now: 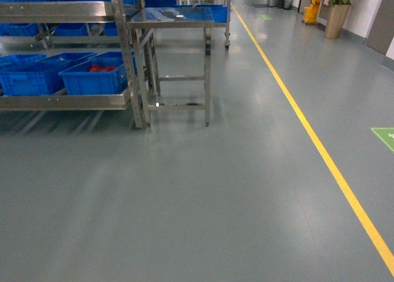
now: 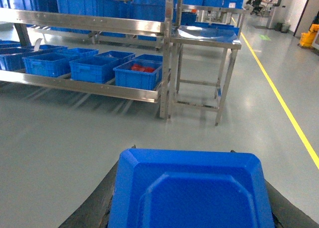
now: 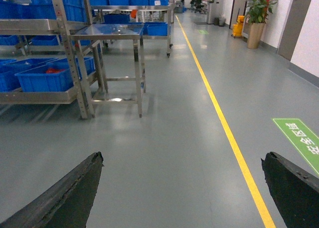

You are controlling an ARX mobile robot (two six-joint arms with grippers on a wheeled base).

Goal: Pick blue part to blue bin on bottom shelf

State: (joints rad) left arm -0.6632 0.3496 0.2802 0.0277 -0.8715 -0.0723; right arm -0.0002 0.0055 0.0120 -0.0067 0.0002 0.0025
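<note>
Nearest you, the left gripper (image 2: 192,208) is clamped on the blue moulded-plastic part with chamfered corners (image 2: 189,188), which looks light, stiff and slick, so grip its edges; your right gripper (image 3: 182,188) gapes empty. Far left, blue plastic bins (image 2: 138,73) line the brushed-steel bottom shelf (image 2: 79,86).

Factory aisle, grey floor, steel furniture.
You face a glossy grey floor (image 1: 203,189) with a yellow line (image 1: 320,146) running down the aisle, a steel desk (image 1: 175,17) on your left, a potted plant (image 1: 337,8) by the far wall, and a green floor marking (image 3: 299,138) on your right.
</note>
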